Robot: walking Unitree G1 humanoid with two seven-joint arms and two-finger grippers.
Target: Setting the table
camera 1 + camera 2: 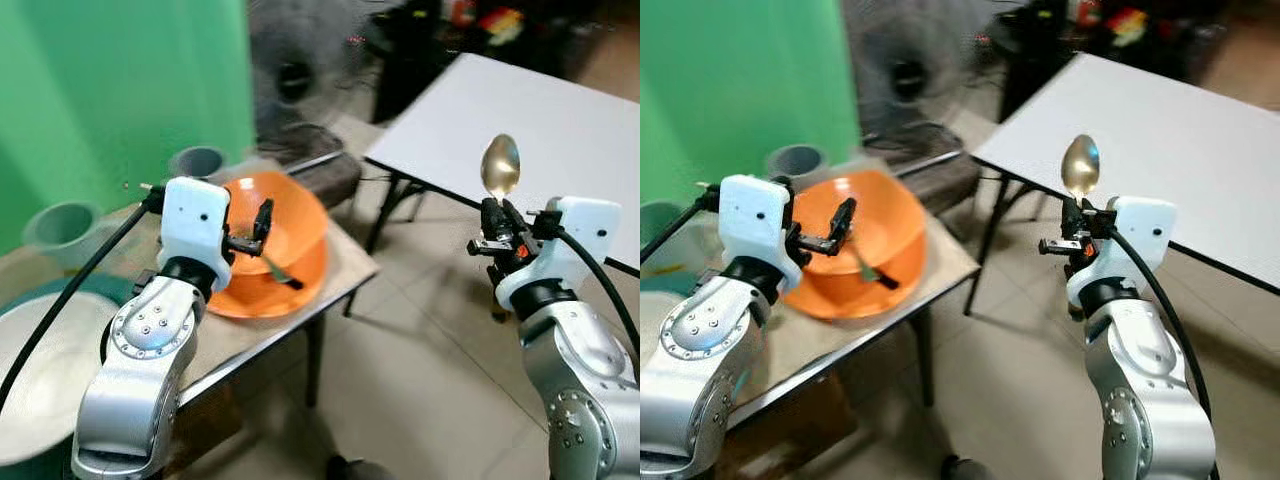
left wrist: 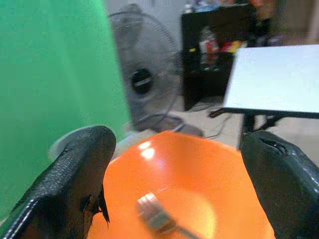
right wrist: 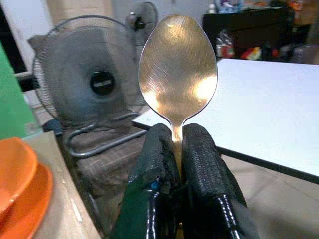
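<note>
Right pincer (image 3: 178, 149) tight on spoon (image 3: 178, 69)

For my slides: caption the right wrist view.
Right gripper pinches a golden spoon upright, white table and fan behind.

Bowl (image 1: 270, 245) left of table (image 1: 540, 140)

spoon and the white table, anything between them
Nothing solid. In the left eye view the spoon, held upright in the right tool, stands off the white table edge, with bare tiled floor below the gap.
</note>
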